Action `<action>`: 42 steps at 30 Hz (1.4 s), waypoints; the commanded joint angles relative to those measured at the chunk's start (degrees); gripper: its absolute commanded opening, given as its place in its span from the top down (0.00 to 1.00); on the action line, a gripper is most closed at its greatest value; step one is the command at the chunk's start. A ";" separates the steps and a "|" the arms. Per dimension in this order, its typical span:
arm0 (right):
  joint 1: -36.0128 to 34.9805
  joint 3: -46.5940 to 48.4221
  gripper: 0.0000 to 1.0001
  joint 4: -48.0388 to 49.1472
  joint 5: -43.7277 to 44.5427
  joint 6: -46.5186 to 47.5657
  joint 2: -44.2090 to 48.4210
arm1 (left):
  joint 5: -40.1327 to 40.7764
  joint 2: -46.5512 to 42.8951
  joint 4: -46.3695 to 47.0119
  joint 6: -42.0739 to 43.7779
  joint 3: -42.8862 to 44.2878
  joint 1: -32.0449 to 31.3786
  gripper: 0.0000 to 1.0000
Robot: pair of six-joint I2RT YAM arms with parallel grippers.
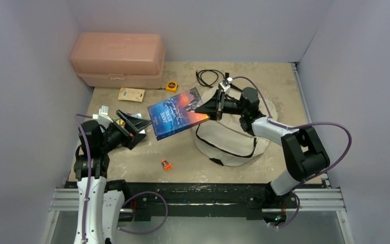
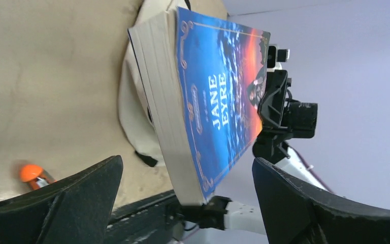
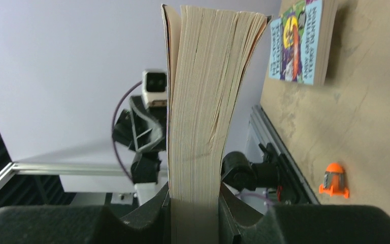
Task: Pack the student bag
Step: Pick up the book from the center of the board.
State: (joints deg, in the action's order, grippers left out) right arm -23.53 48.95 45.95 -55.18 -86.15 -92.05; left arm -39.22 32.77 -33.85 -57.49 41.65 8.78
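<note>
Right gripper (image 1: 206, 110) is pinching the book (image 1: 176, 120) by one edge, its long axis jutting left. Left gripper (image 1: 136, 131) is hanging spread, empty. Student bag (image 1: 231, 141) is lying under the right arm, which is nearer.

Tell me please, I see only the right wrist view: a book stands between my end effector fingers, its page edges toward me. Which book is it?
Observer: The left wrist view shows the cover. The book is Jane Eyre, blue with an orange sky.
Operator: Where is the bag? I do not see it.
Observer: In the top view the cream bag lies on the table, to the right of the book.
Operator: Does the left end effector touch the book?
Observer: No. The left end effector is wide open, and in the left wrist view neither finger touches the book.
</note>
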 commanded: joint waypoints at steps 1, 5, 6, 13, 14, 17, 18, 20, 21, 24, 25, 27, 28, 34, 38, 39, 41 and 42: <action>-0.94 -0.35 1.00 11.14 -3.57 -6.88 5.85 | -5.84 -0.64 13.26 -16.84 -4.57 -1.50 0.00; -0.90 -1.42 1.00 16.51 -1.66 -11.85 6.35 | -2.88 0.02 7.09 -15.08 -2.59 -3.09 0.00; -0.98 -1.34 1.00 17.83 -1.24 -13.23 5.98 | -2.09 -0.40 7.79 -16.00 -3.23 -3.53 0.00; -1.51 -2.23 1.00 31.69 -1.13 -23.97 1.96 | -2.37 4.62 30.66 -27.59 -9.84 -12.32 0.08; -1.68 -2.27 1.00 33.09 -1.04 -24.75 1.29 | -1.75 5.52 32.40 -28.01 -9.67 -13.70 0.12; -2.07 -2.69 1.00 34.58 -0.66 -25.16 0.53 | 1.56 5.43 35.46 -28.62 -9.65 -16.53 0.27; -2.15 -2.97 1.00 34.73 -0.53 -25.13 0.36 | 2.34 4.97 35.40 -28.64 -9.64 -16.79 0.32; -2.21 -3.35 1.00 35.41 -0.33 -25.33 0.00 | 3.65 3.70 34.63 -28.72 -9.72 -16.86 0.39; -2.28 -3.61 1.00 35.61 -0.29 -25.38 -0.12 | 4.20 3.16 34.05 -28.77 -9.81 -16.86 0.41; -2.39 -3.89 1.00 36.17 -0.01 -25.66 -0.36 | 6.10 1.31 31.09 -29.37 -10.64 -16.86 0.54; -2.37 -3.85 1.00 35.98 -0.02 -25.42 -0.34 | 6.78 0.28 30.63 -29.75 -11.04 -16.86 0.62; -2.35 -3.92 1.00 33.59 -0.21 -23.87 0.16 | 7.65 -0.76 29.72 -29.75 -11.22 -16.86 0.89; -2.34 -3.89 1.00 31.13 -0.50 -21.25 0.57 | 7.93 -0.98 27.87 -28.92 -10.52 -16.86 1.00; -2.45 9.61 0.40 -41.75 6.66 32.89 7.49 | 11.58 -3.01 11.08 -19.86 -3.19 -16.86 1.00; -2.30 13.79 0.23 -61.20 17.07 48.13 11.60 | 18.93 -7.17 1.39 -14.68 1.37 -16.86 1.00; -2.16 13.81 0.21 -63.08 18.14 50.20 12.30 | 20.16 -8.35 0.26 -14.43 1.61 -16.86 1.00; -2.10 14.85 0.18 -68.57 23.31 55.39 12.99 | 23.16 -9.87 -2.65 -13.94 2.46 -16.82 1.00; -2.21 15.05 0.18 -72.27 26.02 57.69 13.43 | 24.23 -10.14 -4.62 -13.53 3.42 -16.78 1.00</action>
State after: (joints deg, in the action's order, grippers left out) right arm -26.13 61.21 -4.03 -41.50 -48.14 -81.19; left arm -21.19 25.98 -34.41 -74.41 39.09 -8.03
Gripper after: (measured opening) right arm 0.807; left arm 0.284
